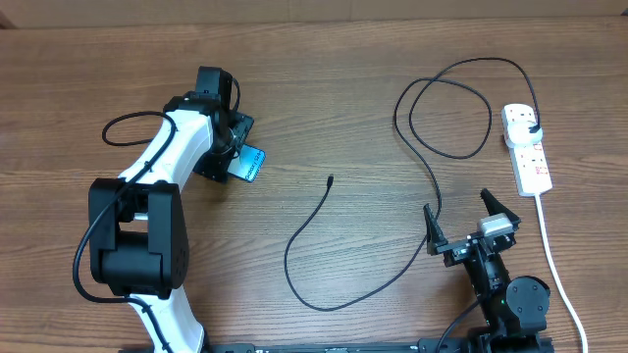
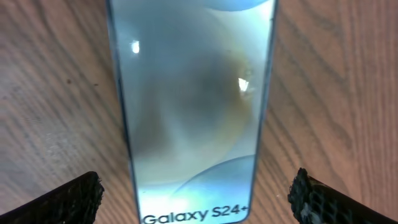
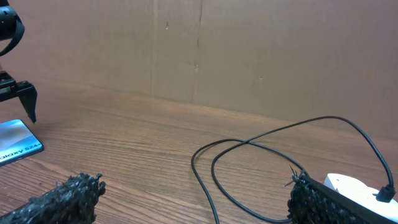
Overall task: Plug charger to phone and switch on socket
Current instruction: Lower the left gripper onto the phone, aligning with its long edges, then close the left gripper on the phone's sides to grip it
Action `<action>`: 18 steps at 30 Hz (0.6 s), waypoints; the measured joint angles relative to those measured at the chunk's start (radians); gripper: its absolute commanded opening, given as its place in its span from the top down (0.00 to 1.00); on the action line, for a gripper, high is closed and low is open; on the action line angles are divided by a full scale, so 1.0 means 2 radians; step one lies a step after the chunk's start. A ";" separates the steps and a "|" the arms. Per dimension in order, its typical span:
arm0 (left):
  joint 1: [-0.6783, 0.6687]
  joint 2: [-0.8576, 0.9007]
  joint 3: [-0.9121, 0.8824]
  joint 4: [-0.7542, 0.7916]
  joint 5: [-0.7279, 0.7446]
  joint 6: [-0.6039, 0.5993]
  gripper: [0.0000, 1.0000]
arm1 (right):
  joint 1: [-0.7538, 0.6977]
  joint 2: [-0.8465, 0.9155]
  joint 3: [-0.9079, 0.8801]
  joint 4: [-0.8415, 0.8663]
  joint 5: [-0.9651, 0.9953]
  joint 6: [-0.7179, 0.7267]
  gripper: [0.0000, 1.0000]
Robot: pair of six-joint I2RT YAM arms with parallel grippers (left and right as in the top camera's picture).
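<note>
Wide of both phone (image 2: 193,112) edges, the left gripper (image 2: 196,198) stands spread; the right gripper (image 1: 457,204) gapes beside the charger (image 1: 330,181).

The blue-screened phone (image 1: 250,163) lies flat, well apart from the looping black charger (image 1: 330,180), which is plugged into the white socket (image 1: 528,149).
</note>
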 measured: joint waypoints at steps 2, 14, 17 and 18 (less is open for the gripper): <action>0.000 0.000 0.000 -0.006 -0.003 -0.003 0.00 | 0.000 0.000 0.000 0.000 0.000 0.000 0.00; 0.000 0.017 0.000 -0.003 -0.007 -0.019 0.00 | 0.000 0.000 0.000 0.000 0.000 0.000 0.00; 0.000 0.026 0.000 0.010 -0.003 -0.021 0.00 | 0.000 0.000 0.000 0.000 0.000 0.000 0.00; 0.000 0.028 0.000 0.013 -0.002 -0.021 0.00 | 0.000 0.000 0.000 0.000 0.000 0.000 0.00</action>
